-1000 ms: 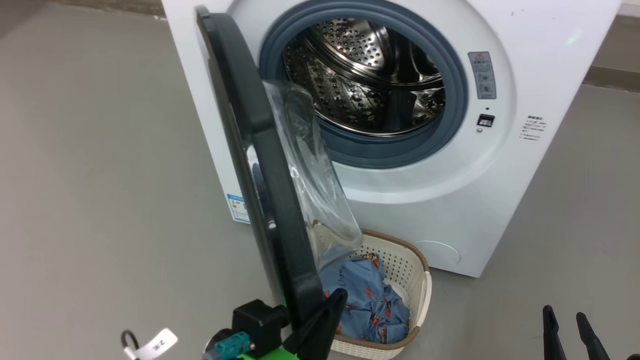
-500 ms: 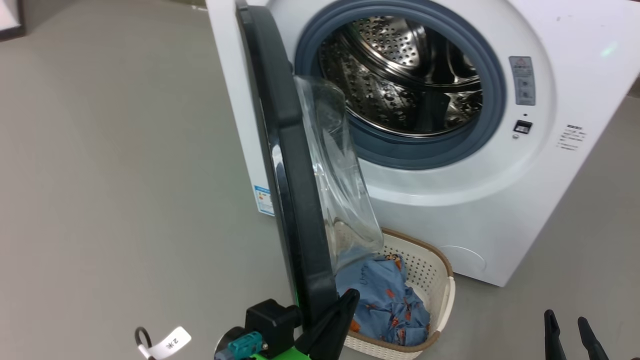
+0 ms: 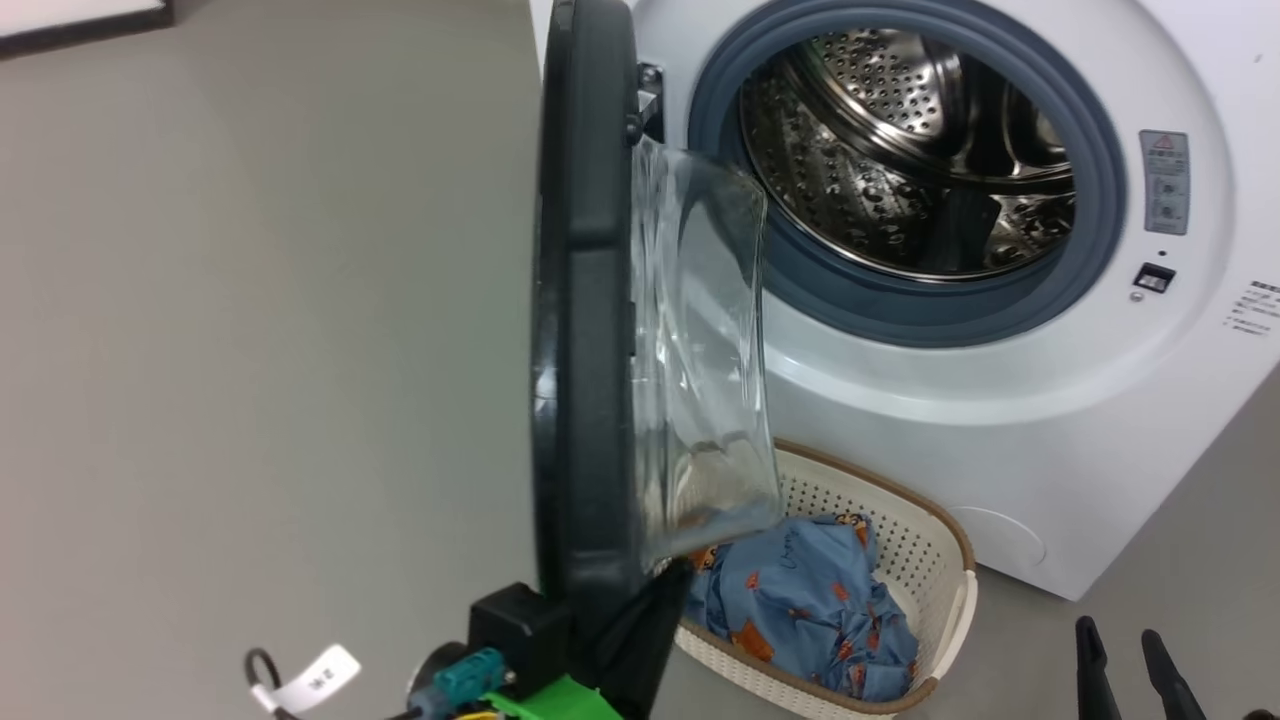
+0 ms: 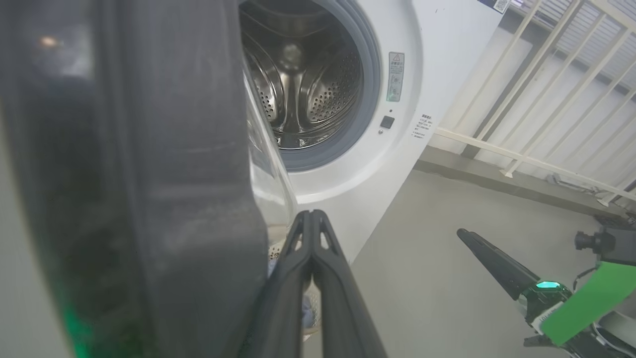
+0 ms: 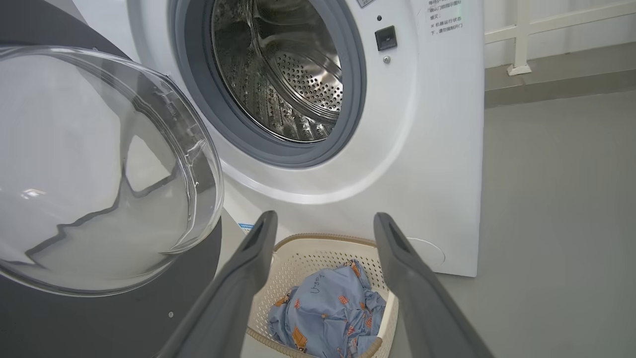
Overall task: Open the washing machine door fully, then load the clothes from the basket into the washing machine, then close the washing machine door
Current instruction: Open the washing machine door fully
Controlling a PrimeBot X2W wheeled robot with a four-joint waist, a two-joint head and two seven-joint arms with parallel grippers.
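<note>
Left tool (image 4: 311,221), fingers pressed together, sits against the washing machine door (image 3: 585,300) inner rim, left of the drum. Push leftward steadily, staying clear of the basket (image 3: 940,540) below. Right tool (image 5: 325,216) is spread, empty.

door (image 3: 585,300): black rim, bulging clear glass bowl; swung open, seen edge-on at centre-left of the head view.
washing machine (image 3: 1000,420): white, upper right; grey gasket (image 3: 1100,200) rings a perforated steel drum (image 3: 880,130).
basket (image 3: 940,560): cream, brown rim; on the floor (image 3: 250,350), lower centre, at the machine's foot.
clothes (image 3: 800,600): light blue, orange print; crumpled inside the basket.
</note>
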